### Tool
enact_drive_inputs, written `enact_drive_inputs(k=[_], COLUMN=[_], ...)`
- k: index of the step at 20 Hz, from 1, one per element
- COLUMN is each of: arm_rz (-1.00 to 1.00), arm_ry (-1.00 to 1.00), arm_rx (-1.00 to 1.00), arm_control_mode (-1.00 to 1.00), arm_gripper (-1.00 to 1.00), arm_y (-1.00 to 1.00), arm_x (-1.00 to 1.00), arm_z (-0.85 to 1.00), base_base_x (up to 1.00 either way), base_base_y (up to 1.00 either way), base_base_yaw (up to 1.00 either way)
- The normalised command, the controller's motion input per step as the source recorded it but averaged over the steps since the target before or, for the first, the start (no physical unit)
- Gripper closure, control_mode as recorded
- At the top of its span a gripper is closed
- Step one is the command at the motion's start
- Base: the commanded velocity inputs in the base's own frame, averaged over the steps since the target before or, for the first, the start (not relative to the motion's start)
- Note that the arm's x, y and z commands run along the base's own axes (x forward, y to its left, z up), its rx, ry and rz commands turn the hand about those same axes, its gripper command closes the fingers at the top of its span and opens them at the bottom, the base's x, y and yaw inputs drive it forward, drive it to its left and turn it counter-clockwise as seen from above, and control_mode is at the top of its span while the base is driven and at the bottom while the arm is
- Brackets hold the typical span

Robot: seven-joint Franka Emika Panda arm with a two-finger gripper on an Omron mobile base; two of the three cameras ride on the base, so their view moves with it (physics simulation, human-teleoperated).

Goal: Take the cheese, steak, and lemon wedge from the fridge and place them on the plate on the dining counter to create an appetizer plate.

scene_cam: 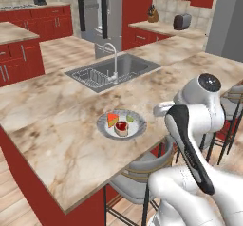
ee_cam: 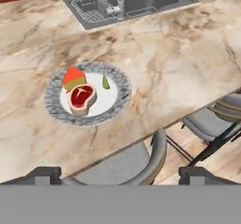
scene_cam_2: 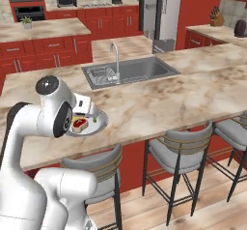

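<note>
The plate sits on the dining counter near its front edge. On the plate lie the cheese, the steak just in front of it, and the lemon wedge to the right. In the left base view the same three show as cheese, steak and lemon wedge. My gripper is open and empty. It hangs back from the plate, above the counter's front edge and a stool. The fridge stands far behind, doors open.
An inset steel sink with a tall faucet lies behind the plate. Grey stools line the counter's near side. My own arm covers part of the plate in the right base view. Red cabinets ring the room.
</note>
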Motion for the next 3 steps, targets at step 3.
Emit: enact_drive_inputs(k=[3], arm_rz=[0.42], arm_ry=[-0.12], arm_rx=[0.10], arm_control_mode=[-1.00], arm_gripper=[-1.00], arm_y=[-0.83], arm_x=[-1.00], arm_z=[0.07], base_base_x=[0.00], base_base_y=[0.00], base_base_yaw=[0.00])
